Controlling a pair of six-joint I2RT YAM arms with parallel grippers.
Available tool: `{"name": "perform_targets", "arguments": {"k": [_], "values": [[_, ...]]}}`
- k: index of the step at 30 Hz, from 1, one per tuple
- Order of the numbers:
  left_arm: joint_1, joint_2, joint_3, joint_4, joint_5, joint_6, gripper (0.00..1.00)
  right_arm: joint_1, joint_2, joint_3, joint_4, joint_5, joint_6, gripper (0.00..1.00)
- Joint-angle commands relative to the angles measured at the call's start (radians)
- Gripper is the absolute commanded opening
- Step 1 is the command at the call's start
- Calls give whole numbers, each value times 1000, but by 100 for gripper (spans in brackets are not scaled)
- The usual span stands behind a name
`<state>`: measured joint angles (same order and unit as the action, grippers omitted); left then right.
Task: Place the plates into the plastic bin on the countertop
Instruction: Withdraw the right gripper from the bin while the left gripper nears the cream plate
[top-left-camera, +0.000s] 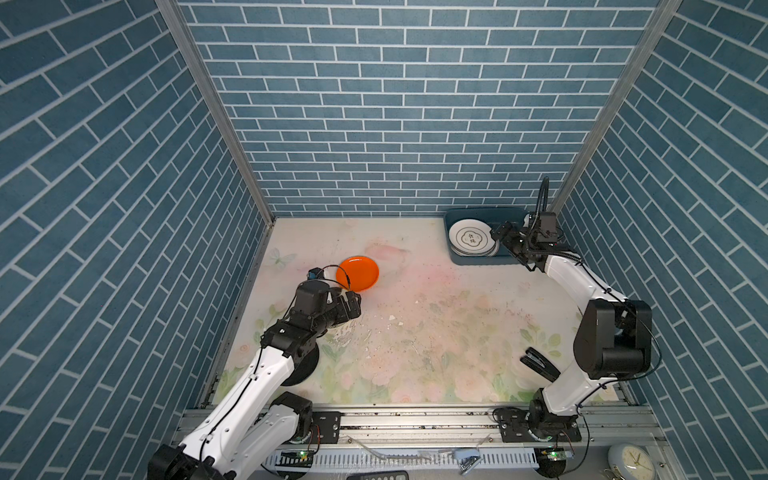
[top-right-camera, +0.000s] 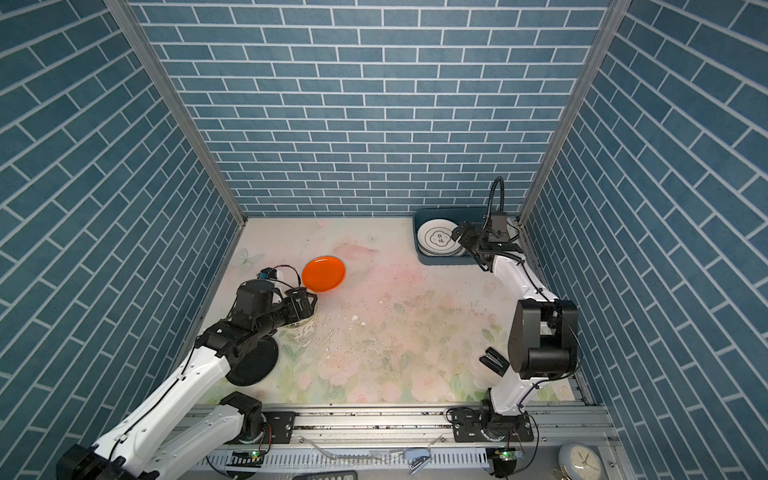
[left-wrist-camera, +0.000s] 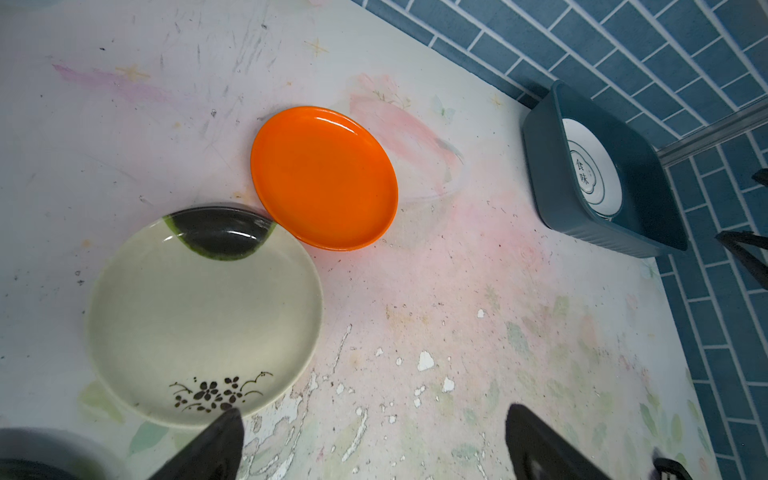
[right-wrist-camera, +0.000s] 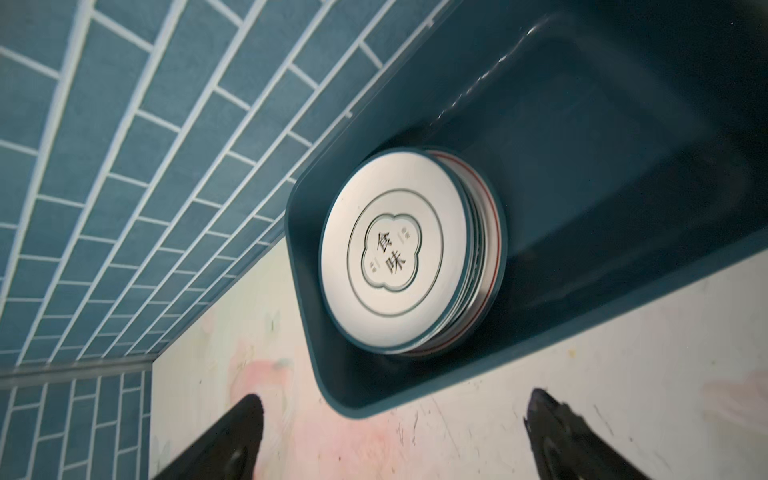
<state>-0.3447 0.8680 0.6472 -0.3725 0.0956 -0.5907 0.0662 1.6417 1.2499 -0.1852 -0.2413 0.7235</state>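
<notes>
- Lying nearest the front on the flowery countertop (top-left-camera: 436, 345) are a black stapler (top-left-camera: 539, 365) on the right and a black plate (top-right-camera: 254, 366) on the left, partly hidden under the left arm (top-right-camera: 187, 374).
- A bit farther back, the left gripper (left-wrist-camera: 374, 415) hangs wide open and empty, with one finger over the edge of the cream plate (left-wrist-camera: 199, 316).
- The orange plate (top-left-camera: 358, 273) sits just behind, its rim meeting the cream plate's rim.
- In the far right corner, the dark teal plastic bin (top-left-camera: 478, 261) holds a stack of plates (right-wrist-camera: 478, 257), with a white lettered plate (right-wrist-camera: 390, 253) on top.
- The right gripper (right-wrist-camera: 397, 399) hangs wide open and empty above the bin, beside the stack.
</notes>
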Motion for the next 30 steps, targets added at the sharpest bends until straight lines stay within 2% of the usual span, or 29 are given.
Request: {"name": "perform_targets", "arguments": {"k": [1, 6, 12, 16, 22, 27, 30], "values": [[7, -61, 20, -66, 29, -4, 100, -1, -98, -86, 49, -131, -41, 99], [9, -145, 17, -171, 18, -25, 99, 0, -235, -240, 60, -254, -57, 99], [9, -225, -26, -286, 4, -97, 100, -1, -431, -509, 145, -221, -26, 99], [9, -312, -67, -363, -52, -156, 100, -3, -528, -635, 203, -299, 11, 99], [9, -332, -57, -501, -220, -195, 100, -3, -653, -823, 376, -421, 145, 98], [27, -261, 3, -632, -391, -252, 100, -3, -752, -870, 305, -451, 132, 97], [93, -237, 40, -672, -405, -262, 100, -3, -804, -874, 247, -452, 107, 97]]}}
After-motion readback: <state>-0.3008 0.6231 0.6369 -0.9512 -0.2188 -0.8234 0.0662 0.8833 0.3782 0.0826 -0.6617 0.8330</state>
